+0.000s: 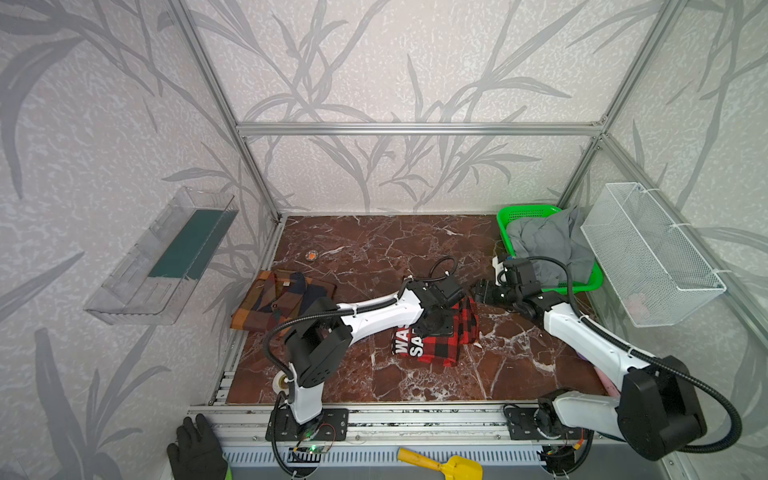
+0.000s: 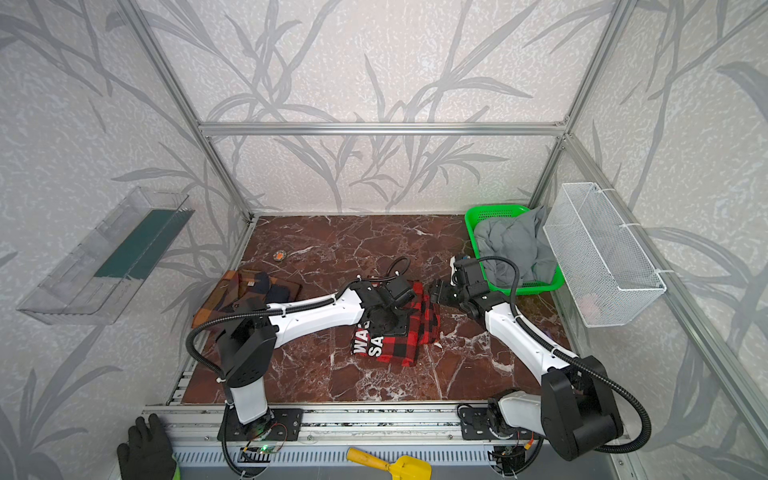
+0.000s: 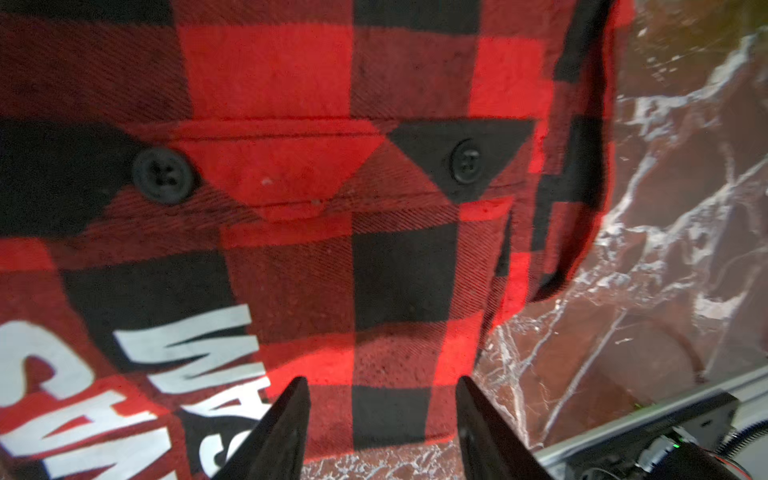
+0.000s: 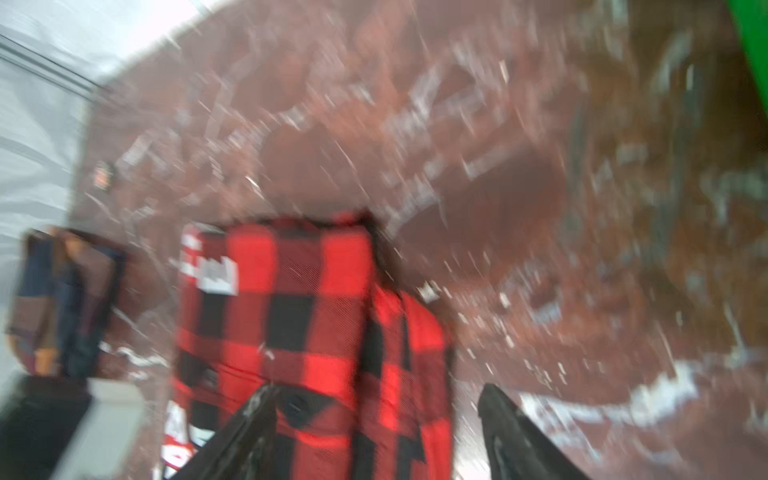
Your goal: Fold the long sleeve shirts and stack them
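Your left fingers (image 3: pixel 286 432) are standing partly apart over the red-and-black shirt (image 1: pixel 444 349), pinching nothing; whether they are touching the cloth is unclear. Your right fingers (image 4: pixel 511 436) are gaping wide and empty just beside that shirt's far right edge. You are working with two shirts. The red-and-black shirt is lying folded in the middle of the table (image 1: pixel 374 257), and the brown plaid shirt (image 1: pixel 282 299) is lying folded near the left edge, well apart. One green basket (image 1: pixel 509 224) is holding one grey cloth (image 1: pixel 544 241).
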